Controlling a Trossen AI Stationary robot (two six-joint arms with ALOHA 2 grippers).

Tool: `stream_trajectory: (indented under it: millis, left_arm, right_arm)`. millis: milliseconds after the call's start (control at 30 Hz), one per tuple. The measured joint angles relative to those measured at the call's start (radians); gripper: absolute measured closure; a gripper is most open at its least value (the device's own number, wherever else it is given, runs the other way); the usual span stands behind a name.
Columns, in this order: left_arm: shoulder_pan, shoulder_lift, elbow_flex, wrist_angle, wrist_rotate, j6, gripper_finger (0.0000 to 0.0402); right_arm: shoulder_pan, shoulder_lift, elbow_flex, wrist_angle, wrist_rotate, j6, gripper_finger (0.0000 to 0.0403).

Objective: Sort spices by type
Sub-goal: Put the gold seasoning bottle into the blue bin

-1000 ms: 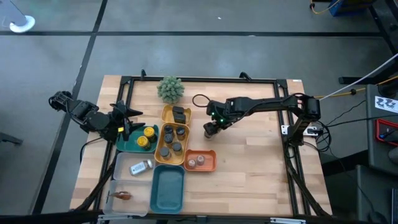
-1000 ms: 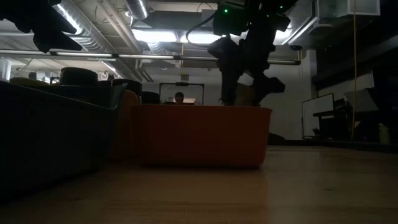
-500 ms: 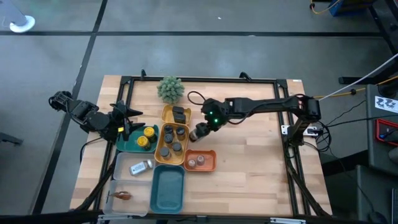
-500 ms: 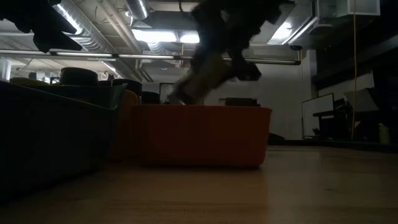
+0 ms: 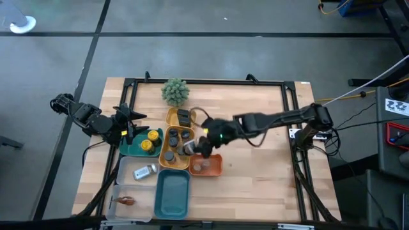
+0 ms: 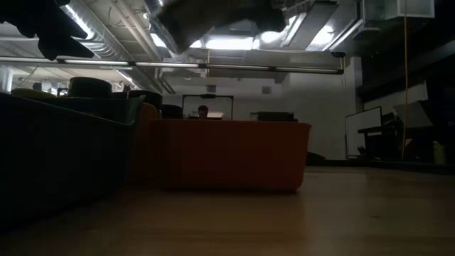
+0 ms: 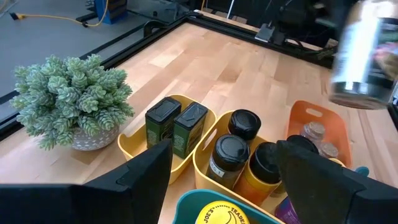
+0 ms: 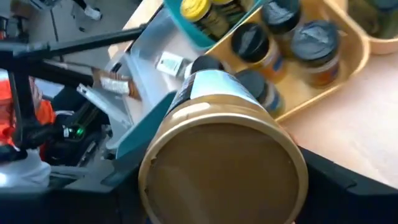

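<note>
My right gripper (image 5: 193, 147) is shut on a spice jar (image 8: 217, 124) with a dark cap, a white label and brown contents. It holds the jar above the long yellow tray (image 5: 163, 158) of dark-capped jars and the orange tray (image 5: 216, 167). The same jar shows blurred in the left wrist view (image 7: 362, 56). At the table's left, my left gripper (image 5: 130, 125) waits open, next to the teal tray (image 5: 132, 149) of yellow-capped jars. Two black boxes (image 7: 176, 122) stand in a small yellow tray (image 7: 134, 144). My right gripper pinches the jar's body between its two fingers, near the jar's base (image 8: 225, 169), which faces the wrist camera. The fingers slant down from the table's right side. The jar is lifted clear and tilted, its cap end (image 8: 205, 64) pointing down toward the trays.
A fuzzy green plant (image 5: 174, 91) stands at the far side. Two jars (image 5: 201, 165) sit in the orange tray. A white tray (image 5: 123, 174) holds a lying bottle (image 5: 145, 171), with an empty teal tray (image 5: 172, 194) beside it and a brown packet (image 5: 126, 200) near the front left. Bare wood lies on the right.
My right gripper has risen from the bare wood right of the trays. It has swung toward the table's left and near edges to above the yellow and orange trays. It has tipped over on the way, and the jar with it is now slanted.
</note>
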Motion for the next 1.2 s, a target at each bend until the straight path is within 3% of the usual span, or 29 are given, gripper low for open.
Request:
stream_trajectory:
  millis: [200, 533, 900, 1200]
  left_arm:
    - [0.000, 0.000, 0.000, 0.000, 0.000, 0.000, 0.0133]
    - [0.000, 0.005, -0.001, 0.003, 0.000, -0.011, 0.0133]
    - [0.000, 0.008, 0.000, 0.006, 0.003, -0.019, 0.0133]
    - [0.000, 0.024, 0.000, 0.059, 0.032, 0.003, 0.0133]
  right_arm:
    - [0.108, 0.009, 0.002, 0.071, 0.098, -0.001, 0.0117]
    - [0.228, 0.119, 0.002, 0.252, 0.133, -0.091, 0.0115]
    - [0.257, 0.265, 0.002, 0.340, 0.128, -0.234, 0.0114]
    - [0.255, 0.312, 0.001, 0.338, 0.131, -0.305, 0.0114]
